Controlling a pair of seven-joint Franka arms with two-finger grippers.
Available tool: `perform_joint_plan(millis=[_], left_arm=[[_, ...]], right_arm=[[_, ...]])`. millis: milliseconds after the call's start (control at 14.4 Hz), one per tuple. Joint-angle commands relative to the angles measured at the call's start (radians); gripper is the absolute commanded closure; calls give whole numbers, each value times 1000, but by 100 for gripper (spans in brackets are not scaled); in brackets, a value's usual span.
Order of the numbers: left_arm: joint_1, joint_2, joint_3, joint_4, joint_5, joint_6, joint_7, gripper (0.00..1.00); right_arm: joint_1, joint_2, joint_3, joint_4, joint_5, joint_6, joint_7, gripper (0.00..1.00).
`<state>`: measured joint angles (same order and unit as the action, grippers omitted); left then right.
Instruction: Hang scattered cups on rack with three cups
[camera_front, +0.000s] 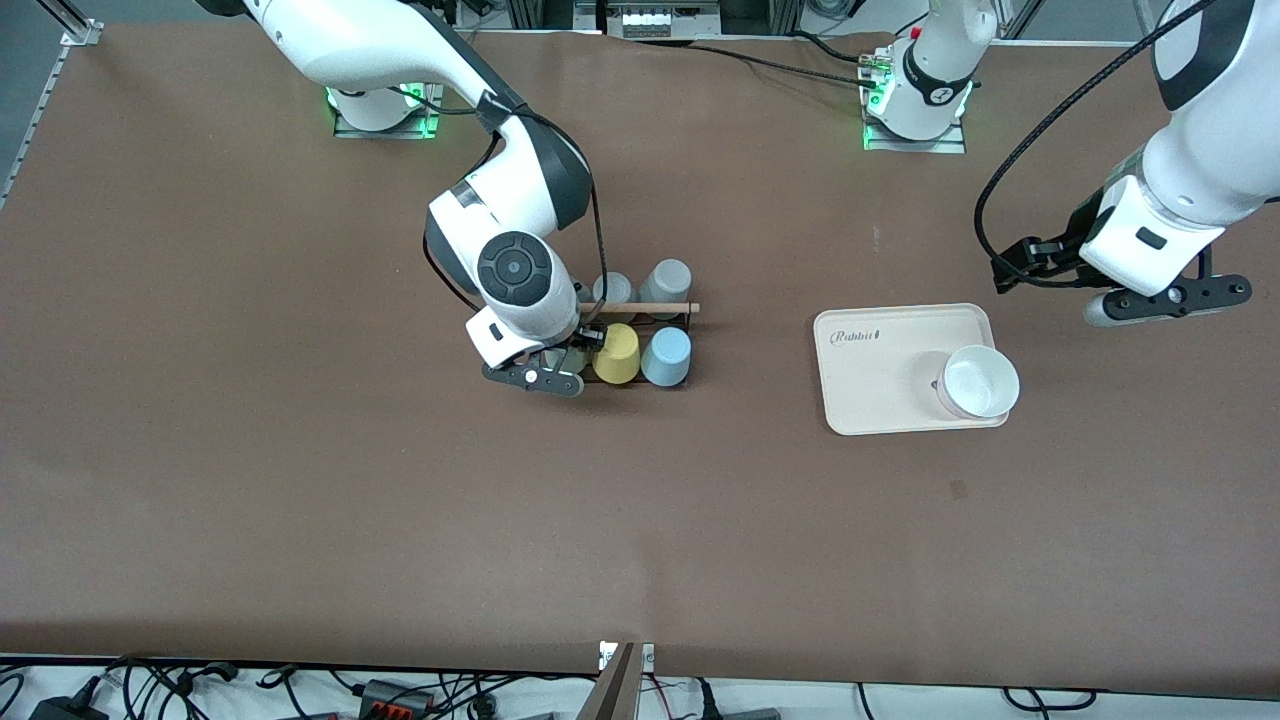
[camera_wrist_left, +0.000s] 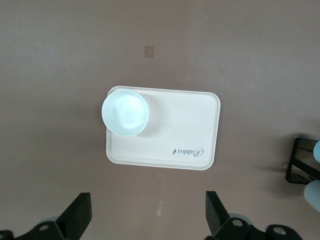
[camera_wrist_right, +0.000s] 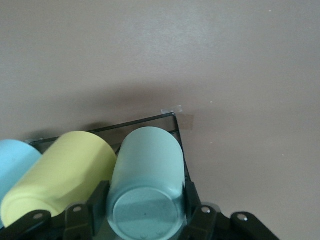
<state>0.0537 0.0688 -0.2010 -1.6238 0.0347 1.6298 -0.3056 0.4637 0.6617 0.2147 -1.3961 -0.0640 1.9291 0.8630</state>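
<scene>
Right gripper sat low at the rack, at the end of it toward the right arm's end of the table, on the side nearer the front camera. Jaws were closed on the pale mint green cup, inverted, base up, one finger pressed to each flank. Cup stood inside the rack's black wire frame, touching the yellow cup beside it. Then came the light blue cup, also base up, just beside the yellow one, all three in a row on the rack's nearer side. Wooden rod ran across the top, with three grey cups on the rack's farther side.

Toward the left arm's end of the table lay the cream tray, well apart from the rack. Carried a white bowl at its corner nearer the front camera.

Left gripper hung in the air over bare table near the tray's end, waiting. Jaws stood wide apart, with nothing between the fingers.
</scene>
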Motion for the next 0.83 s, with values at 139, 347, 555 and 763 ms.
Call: perform_joint_plan(millis=[139, 347, 555, 763], left_arm=[[6, -30, -15, -4, 11, 10, 22, 0], [-3, -32, -17, -2, 8, 10, 20, 0], [0, -32, -15, -2, 8, 2, 17, 0], [8, -35, -15, -2, 8, -4, 23, 0]], right_arm=[[12, 13, -6, 19, -10, 8, 22, 20], [0, 0, -9, 29, -8, -1, 2, 0], [-31, -65, -17, 35, -45, -8, -105, 0], [-150, -146, -27, 48, -37, -90, -197, 0]])
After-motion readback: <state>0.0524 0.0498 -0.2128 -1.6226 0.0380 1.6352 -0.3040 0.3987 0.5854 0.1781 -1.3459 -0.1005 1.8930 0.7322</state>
